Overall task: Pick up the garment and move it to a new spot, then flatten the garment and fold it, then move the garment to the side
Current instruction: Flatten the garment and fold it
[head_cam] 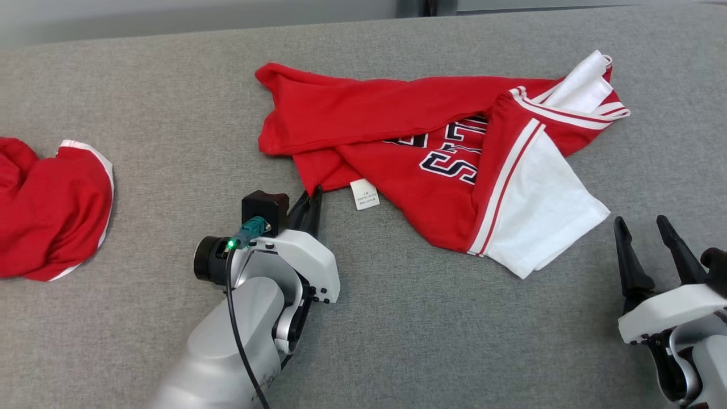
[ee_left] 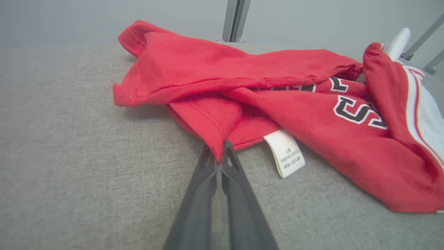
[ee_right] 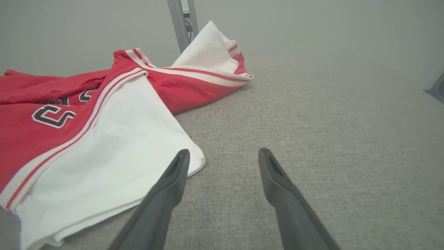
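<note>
A crumpled red garment [head_cam: 397, 119] with white sleeves and dark lettering lies across the middle of the grey table [head_cam: 170, 85]. My left gripper [head_cam: 313, 196] is shut on the garment's near-left red corner, pinching the hem [ee_left: 218, 149] between its fingertips. A white care label [ee_left: 286, 152] lies just right of that corner. My right gripper [head_cam: 644, 227] stands open at the lower right, above the bare table just right of the white sleeve [ee_right: 114, 152]. Its left finger [ee_right: 175, 177] is beside the sleeve's edge.
A second red cloth with white trim [head_cam: 51, 210] lies bunched at the table's left edge. Metal posts [ee_left: 236, 19] stand behind the table's far edge. Bare grey table surface spreads in front and to the right [ee_right: 329, 114].
</note>
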Robot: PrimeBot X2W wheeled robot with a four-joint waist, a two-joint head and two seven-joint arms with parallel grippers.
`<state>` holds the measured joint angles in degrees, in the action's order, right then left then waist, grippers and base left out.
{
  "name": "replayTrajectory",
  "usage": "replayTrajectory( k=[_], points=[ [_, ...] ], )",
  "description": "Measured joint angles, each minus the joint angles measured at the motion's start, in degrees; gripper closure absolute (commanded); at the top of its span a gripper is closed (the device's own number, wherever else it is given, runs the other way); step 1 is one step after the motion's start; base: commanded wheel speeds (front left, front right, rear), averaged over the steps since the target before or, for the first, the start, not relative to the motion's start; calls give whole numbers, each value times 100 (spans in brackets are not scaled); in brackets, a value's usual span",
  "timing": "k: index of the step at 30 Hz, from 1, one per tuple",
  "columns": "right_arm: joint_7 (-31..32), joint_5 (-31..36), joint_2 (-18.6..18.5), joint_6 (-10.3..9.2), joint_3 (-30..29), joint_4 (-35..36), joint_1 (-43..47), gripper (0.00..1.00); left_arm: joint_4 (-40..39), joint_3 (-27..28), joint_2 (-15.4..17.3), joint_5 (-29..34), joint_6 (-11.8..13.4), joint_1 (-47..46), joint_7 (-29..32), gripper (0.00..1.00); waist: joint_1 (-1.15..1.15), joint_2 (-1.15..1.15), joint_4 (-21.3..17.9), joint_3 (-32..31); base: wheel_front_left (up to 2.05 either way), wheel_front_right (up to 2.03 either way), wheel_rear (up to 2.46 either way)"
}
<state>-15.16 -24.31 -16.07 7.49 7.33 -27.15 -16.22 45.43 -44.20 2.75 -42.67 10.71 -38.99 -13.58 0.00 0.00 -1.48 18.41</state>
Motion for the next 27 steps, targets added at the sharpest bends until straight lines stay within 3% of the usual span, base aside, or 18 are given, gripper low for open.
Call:
replayTrajectory(
  k=[10, 25, 26, 27],
  points=[
    [1, -486, -114, 0, 503, -738, -456, 0, -253, -319, -1, -40, 144, 109, -33, 100, 0, 0, 294, -55, 0, 0, 0],
    [-1, -1026, -298, 0, 845, -1017, -690, 0, -470, -621, 0, -111, 310, 12, -29, 100, 0, 0, 462, 62, 0, 0, 0],
    [-1, -1070, -305, 0, 878, -1027, -698, 49, -472, -627, 0, -120, 333, -4, -30, 100, 0, 0, 462, 61, 0, 0, 0],
    [-2, -1103, -316, 0, 920, -1038, -706, 90, -472, -633, 0, -122, 342, -8, -30, 100, 0, 0, 461, 57, 0, 0, 0]
  ],
)
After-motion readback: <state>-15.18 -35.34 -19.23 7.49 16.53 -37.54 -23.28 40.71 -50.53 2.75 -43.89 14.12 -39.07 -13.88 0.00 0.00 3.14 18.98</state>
